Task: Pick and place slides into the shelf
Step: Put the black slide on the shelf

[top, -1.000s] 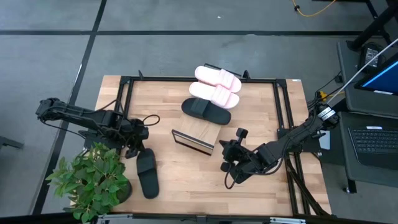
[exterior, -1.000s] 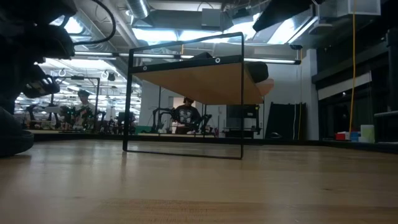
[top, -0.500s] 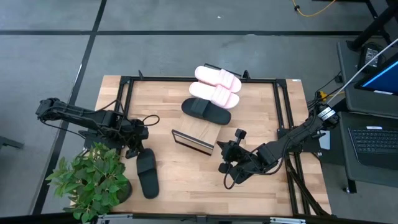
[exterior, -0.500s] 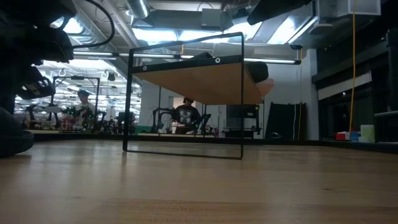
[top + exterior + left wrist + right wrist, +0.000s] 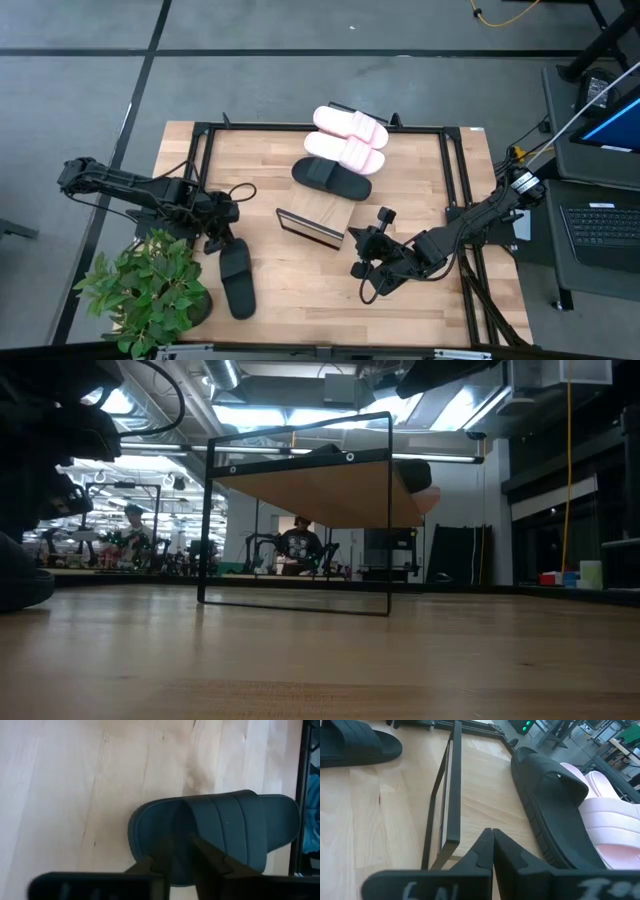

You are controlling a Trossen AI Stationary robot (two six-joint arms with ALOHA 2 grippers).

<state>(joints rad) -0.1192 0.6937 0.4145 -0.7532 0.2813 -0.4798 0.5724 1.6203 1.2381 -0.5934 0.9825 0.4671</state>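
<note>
While the right gripper [image 5: 367, 262] waits pinched shut just right of the shelf [image 5: 322, 214], the left gripper [image 5: 222, 243] hangs over the far end of the last black slide [image 5: 236, 279], which lies flat on the table [image 5: 420, 160] near the plant [image 5: 150, 290]. Its fingers [image 5: 210, 857] stand a little apart around the strap with nothing lifted, so this looks like the pick. Three slides [image 5: 345, 152] already rest on the shelf; next it should close, lift and carry right.
</note>
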